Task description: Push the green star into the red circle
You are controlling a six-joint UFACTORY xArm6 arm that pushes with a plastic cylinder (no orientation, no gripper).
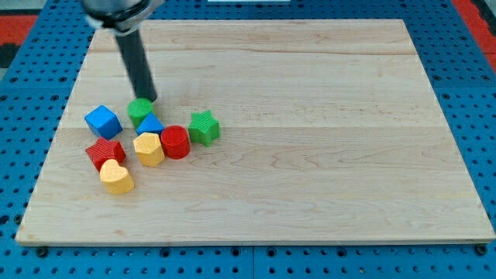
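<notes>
One dark rod slants down from the view's top left, and my tip (148, 99) rests at the top edge of the green round block (139, 110); no pincer shows. Well right of it, the green star (204, 127) sits just beside the red circle (175, 142) on the wooden board (325, 116).

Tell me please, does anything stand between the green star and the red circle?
No. The green star sits right beside the red circle on the view's right, nothing between them. My tip is at the green round block.
</notes>
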